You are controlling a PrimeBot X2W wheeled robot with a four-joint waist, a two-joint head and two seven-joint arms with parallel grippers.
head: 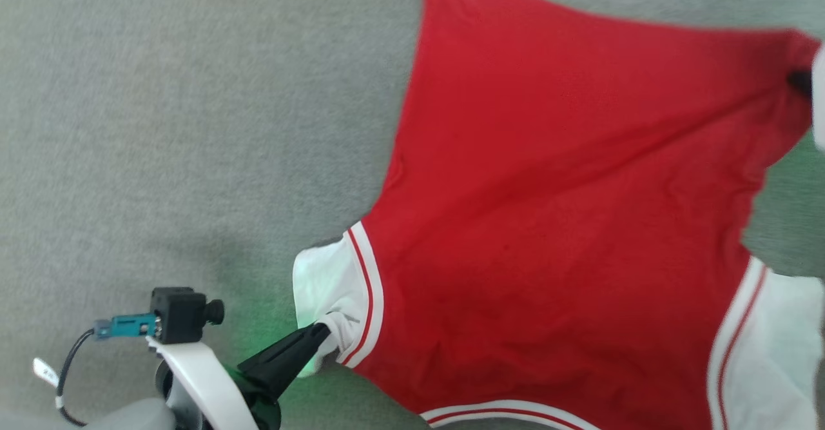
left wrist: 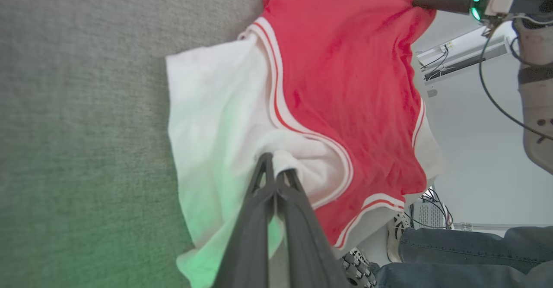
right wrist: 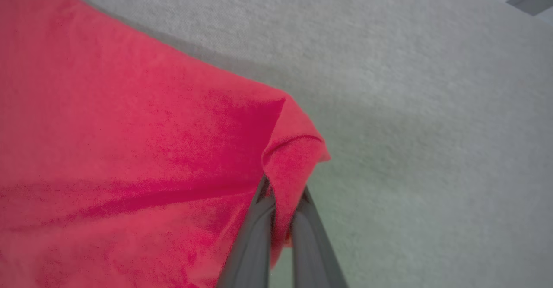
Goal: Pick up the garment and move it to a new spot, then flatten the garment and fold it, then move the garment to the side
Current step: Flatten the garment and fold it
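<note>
With the left gripper (head: 320, 334) clamped tight on the white sleeve (head: 322, 282) and the right gripper (right wrist: 283, 195) likewise on a red corner (right wrist: 296, 150), the garment (head: 548, 211), stretched over the grey surface (head: 161, 95), seemed to need an even pull to flatten.

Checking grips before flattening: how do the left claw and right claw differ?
The left claw pinches a white sleeve; the right claw pinches a plain red corner. In the head view the left claw sits low, the right claw high at the right edge. Both are shut on the same shirt.
</note>
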